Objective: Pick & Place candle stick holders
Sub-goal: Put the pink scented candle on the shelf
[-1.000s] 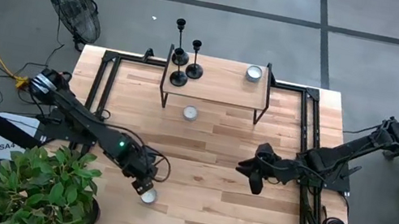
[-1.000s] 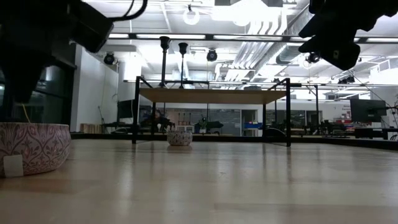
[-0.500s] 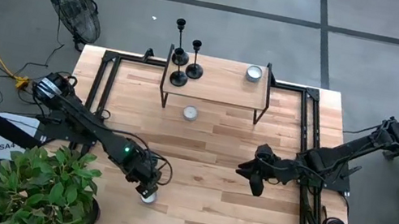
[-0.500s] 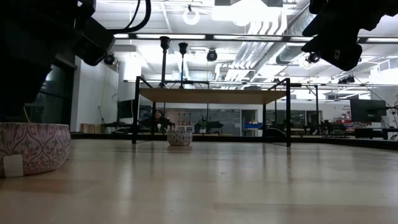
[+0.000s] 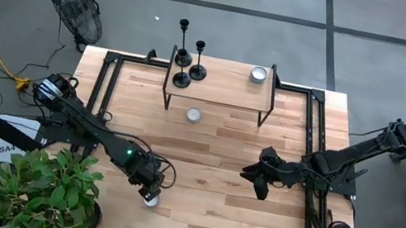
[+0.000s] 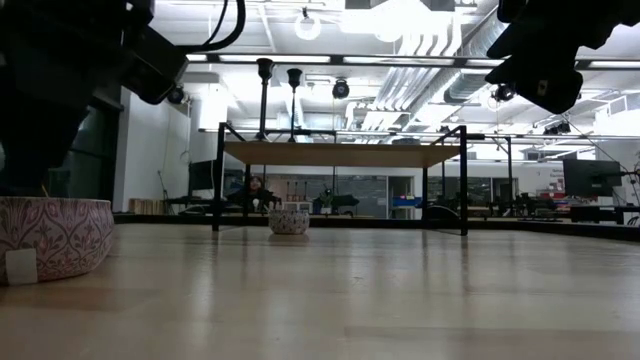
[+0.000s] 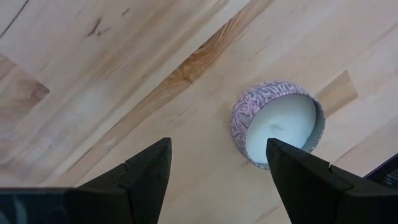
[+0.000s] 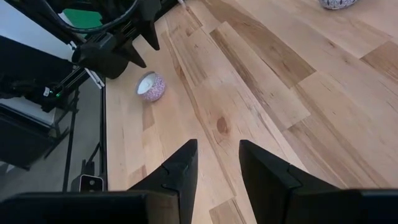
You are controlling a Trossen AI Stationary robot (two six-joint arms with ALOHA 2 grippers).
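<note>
3 candle stick holders [image 5: 185,65] stood on the shelf [image 5: 225,84], well apart from the open, empty left gripper [image 5: 147,194] over a candle tin [image 7: 278,131]; right gripper [image 5: 257,176] narrowly parted, empty.

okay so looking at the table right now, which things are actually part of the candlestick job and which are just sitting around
Part of the job:
- three black candle stick holders, standing on the left end of the raised shelf

Just lying about:
- patterned candle tin on the table, under the left gripper, which is open
- candle tin below the shelf
- candle tin on the shelf's right end
- fan off the table, and plant on it
</note>
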